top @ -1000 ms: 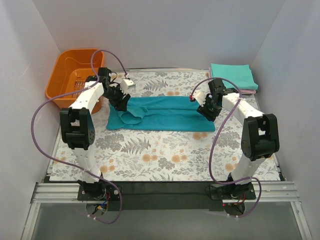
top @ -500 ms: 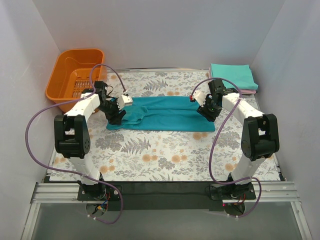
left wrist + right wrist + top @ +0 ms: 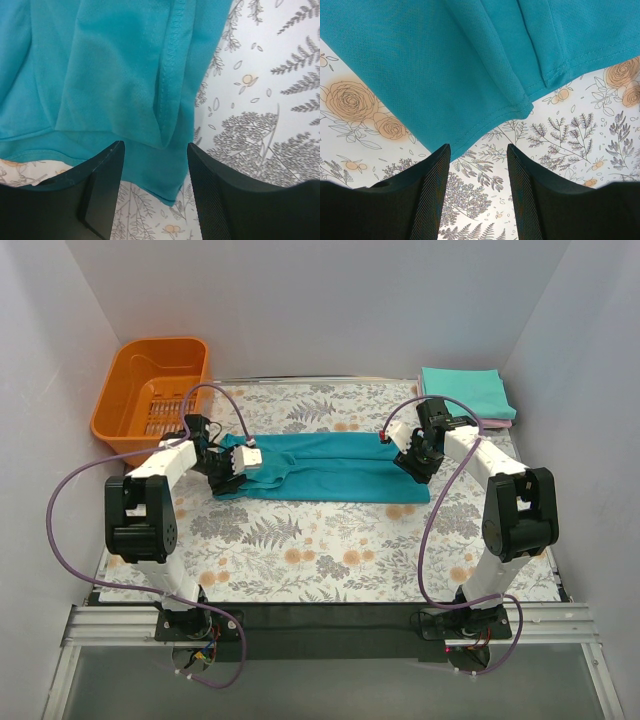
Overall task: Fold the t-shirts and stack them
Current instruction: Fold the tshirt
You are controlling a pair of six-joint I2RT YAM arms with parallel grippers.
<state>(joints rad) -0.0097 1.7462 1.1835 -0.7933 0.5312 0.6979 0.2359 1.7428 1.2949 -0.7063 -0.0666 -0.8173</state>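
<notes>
- A dark strip (image 3: 330, 632) runs along the near edge of the table, and both arm bases stand on it, left and right.
- Just beyond it, the floral tablecloth (image 3: 330, 540) lies bare up to the shirt.
- The deep teal-blue t-shirt (image 3: 340, 465) lies across the middle of the table as a long band running left to right. Its right half is flat and its left end is bunched into soft folds.
- The left gripper (image 3: 232, 468) sits low over the bunched left end of that band.
- In the left wrist view its fingers (image 3: 100, 200) stand well apart. A stitched, doubled-over edge of the teal cloth shows in the gap and just past the tips, and nothing is pinched. Whether the tips touch the cloth cannot be told.
- The right gripper (image 3: 415, 465) is at the band's right end.
- In the right wrist view its fingers (image 3: 430, 200) are also spread. Floral cloth shows between them, and the shirt's hemmed edge lies just beyond the tips.
- In the far-left corner sits the orange plastic basket (image 3: 120, 390), right beside the teal shirt's left end.
- In the far-right corner the mint-teal t-shirt (image 3: 462, 392) lies folded into a neat rectangle.
- It rests on the pink t-shirt (image 3: 505, 423), of which only a thin edge shows along the near and left sides.
</notes>
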